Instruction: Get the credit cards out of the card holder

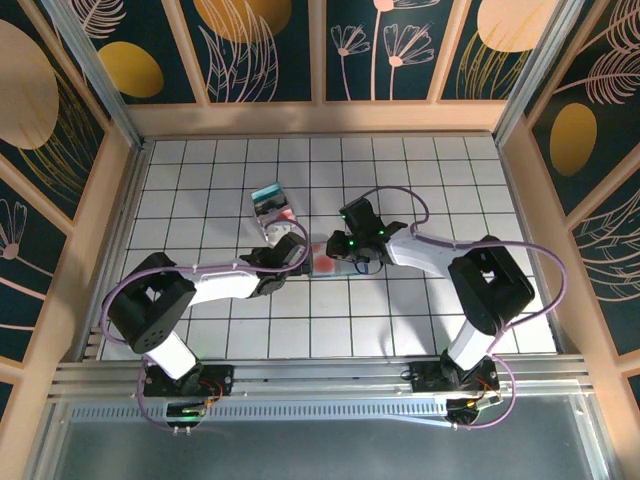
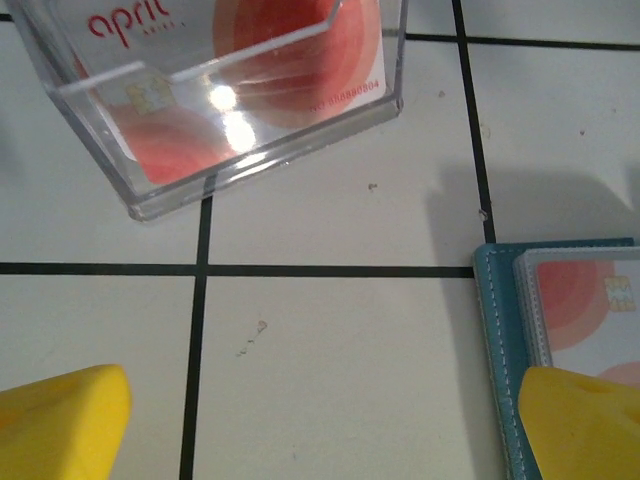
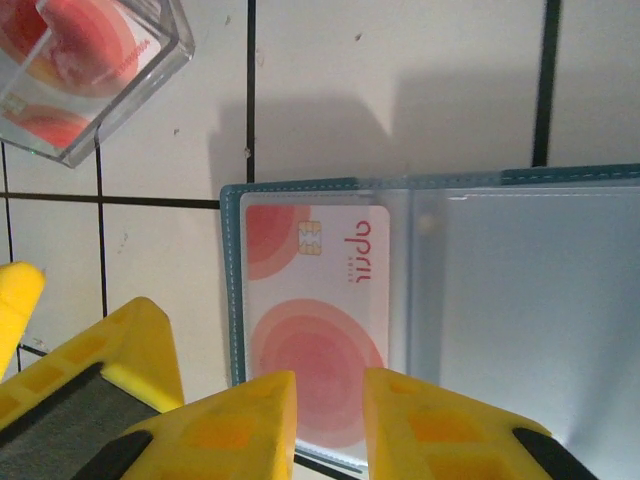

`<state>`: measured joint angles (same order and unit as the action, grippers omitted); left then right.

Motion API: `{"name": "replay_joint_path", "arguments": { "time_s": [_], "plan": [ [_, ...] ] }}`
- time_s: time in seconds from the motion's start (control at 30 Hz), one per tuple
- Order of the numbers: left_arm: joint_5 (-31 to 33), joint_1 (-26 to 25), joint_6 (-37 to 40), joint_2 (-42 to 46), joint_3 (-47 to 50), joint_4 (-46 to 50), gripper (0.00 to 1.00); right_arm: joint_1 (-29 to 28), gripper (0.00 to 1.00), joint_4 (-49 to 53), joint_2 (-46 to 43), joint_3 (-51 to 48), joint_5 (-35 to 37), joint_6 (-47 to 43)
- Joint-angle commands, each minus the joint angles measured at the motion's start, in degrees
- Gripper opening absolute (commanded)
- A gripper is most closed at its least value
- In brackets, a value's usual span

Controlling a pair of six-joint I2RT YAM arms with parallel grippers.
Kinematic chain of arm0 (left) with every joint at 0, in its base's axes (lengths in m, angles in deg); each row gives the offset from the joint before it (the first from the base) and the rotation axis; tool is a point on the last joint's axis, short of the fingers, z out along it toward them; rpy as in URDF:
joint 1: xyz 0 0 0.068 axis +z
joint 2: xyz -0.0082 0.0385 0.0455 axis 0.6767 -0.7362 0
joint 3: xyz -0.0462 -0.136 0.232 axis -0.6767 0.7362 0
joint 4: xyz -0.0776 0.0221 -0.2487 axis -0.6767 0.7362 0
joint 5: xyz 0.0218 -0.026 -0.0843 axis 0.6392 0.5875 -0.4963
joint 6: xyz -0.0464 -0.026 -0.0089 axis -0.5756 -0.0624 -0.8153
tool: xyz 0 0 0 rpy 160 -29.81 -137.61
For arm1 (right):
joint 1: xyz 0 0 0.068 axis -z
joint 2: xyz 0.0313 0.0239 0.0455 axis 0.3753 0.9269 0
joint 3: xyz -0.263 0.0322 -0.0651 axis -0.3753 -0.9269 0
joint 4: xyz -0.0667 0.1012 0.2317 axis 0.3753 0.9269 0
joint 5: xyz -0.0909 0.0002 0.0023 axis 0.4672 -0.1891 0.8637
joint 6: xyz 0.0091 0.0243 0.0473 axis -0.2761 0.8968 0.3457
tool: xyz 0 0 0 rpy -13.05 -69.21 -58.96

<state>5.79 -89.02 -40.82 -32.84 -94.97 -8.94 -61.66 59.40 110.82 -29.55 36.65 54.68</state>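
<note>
The card holder (image 3: 520, 300) lies open on the tiled floor, teal-edged with clear pockets, and also appears in the overhead view (image 1: 345, 266). A red-pink credit card (image 3: 315, 300) sits flat in its left pocket. My right gripper (image 3: 330, 420) hovers over that card's near edge, its yellow fingers a narrow gap apart with nothing pinched between them. My left gripper (image 2: 320, 430) is wide open just left of the holder. One of its fingers (image 2: 580, 420) overlaps the holder's left edge (image 2: 497, 350).
A clear plastic box (image 2: 250, 130) stands a tile beyond the holder, with a red-pink card inside. Overhead, the same box (image 1: 272, 212) also shows a teal card at its far end. Wooden walls (image 1: 120, 190) ring the tiled floor.
</note>
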Motion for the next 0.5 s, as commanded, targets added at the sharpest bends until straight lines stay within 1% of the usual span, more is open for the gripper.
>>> {"name": "replay_joint_path", "arguments": {
  "time_s": [0.0,0.33,0.37,0.47],
  "plan": [
    [-1.25,0.25,-0.85,-1.74,-1.29,0.29,0.99,-0.79,0.24,1.05,2.11,2.4,-0.34,-0.04],
    [-1.4,0.27,-0.6,-3.5,-2.01,0.44,0.99,-0.81,0.24,1.94,5.26,3.11,0.47,-0.19],
    [-1.43,0.22,-0.54,-5.22,-2.18,0.61,0.99,-0.77,0.24,2.11,5.46,3.08,0.76,-0.12],
    [-1.55,0.22,-0.64,-5.78,-2.46,1.07,0.99,-0.84,0.25,2.55,5.98,2.95,1.58,-0.03]
  ]
}}
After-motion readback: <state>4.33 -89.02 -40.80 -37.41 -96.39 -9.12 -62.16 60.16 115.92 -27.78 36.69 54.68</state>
